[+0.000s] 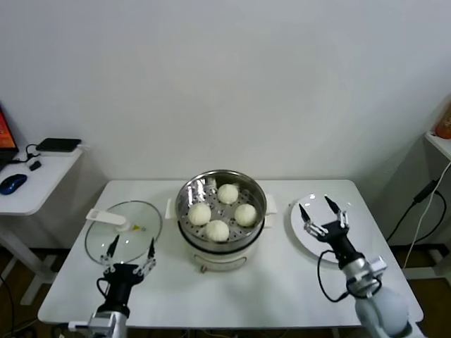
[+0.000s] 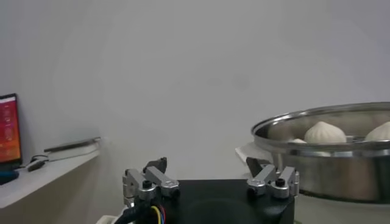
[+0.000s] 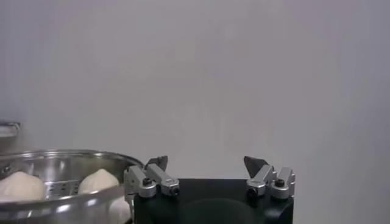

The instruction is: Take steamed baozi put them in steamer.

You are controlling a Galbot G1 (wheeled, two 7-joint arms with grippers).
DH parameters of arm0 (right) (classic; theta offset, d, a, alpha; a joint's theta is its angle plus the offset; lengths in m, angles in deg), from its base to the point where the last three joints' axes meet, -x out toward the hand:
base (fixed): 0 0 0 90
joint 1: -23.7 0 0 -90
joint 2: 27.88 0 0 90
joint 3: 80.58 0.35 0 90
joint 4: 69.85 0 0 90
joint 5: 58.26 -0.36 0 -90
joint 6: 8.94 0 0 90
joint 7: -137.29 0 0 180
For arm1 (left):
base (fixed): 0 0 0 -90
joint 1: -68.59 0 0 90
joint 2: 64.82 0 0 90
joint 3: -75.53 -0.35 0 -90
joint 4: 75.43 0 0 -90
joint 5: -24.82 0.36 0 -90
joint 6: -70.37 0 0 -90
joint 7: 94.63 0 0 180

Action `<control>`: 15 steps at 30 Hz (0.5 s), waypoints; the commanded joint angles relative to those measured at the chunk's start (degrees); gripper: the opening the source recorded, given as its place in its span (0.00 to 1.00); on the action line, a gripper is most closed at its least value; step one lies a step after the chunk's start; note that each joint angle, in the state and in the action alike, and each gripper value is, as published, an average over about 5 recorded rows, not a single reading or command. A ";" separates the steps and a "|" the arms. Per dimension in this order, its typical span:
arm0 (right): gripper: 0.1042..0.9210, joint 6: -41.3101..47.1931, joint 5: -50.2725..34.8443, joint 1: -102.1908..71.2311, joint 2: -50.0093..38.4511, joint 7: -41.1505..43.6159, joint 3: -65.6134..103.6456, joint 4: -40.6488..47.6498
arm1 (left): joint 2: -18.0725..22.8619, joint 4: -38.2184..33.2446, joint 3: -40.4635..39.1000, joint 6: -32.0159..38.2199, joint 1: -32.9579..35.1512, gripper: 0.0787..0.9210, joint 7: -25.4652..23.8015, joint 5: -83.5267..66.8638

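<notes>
Baozi: all four steamed baozi (image 1: 222, 211) sit on the perforated tray inside the steamer (image 1: 189, 201), mid-tabletop (image 1: 282, 282); none left on the white plate (image 1: 301, 229).
Right gripper (image 1: 318, 206): my jaws spread wide, empty, hovering over the plate, well apart from the steamer.
Left gripper (image 1: 131, 246): my jaws spread, empty, high over the near part of the glass lid (image 1: 106, 239).
Stage: loading looks done, judging by the bare plate and four buns in the pot.
Doing it well: I'd draw the right arm back level and clear of the steamer rim, jaws kept apart, so nothing nudges the pot.
Risk: a sweeping elbow could shift the plate.
</notes>
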 commanded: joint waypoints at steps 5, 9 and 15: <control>0.88 -5.85 3.16 -15.12 12.27 -1.50 6.06 -4.06 | -1.76 0.12 1.60 0.08 0.43 0.88 1.50 -2.66; 0.88 -6.10 3.87 -15.20 12.74 -1.26 5.80 -3.92 | -1.30 0.53 2.07 0.34 0.19 0.88 1.23 -3.18; 0.88 -6.13 4.83 -14.86 12.89 -0.82 5.56 -4.03 | -1.11 0.73 2.39 0.65 0.06 0.88 0.45 -3.57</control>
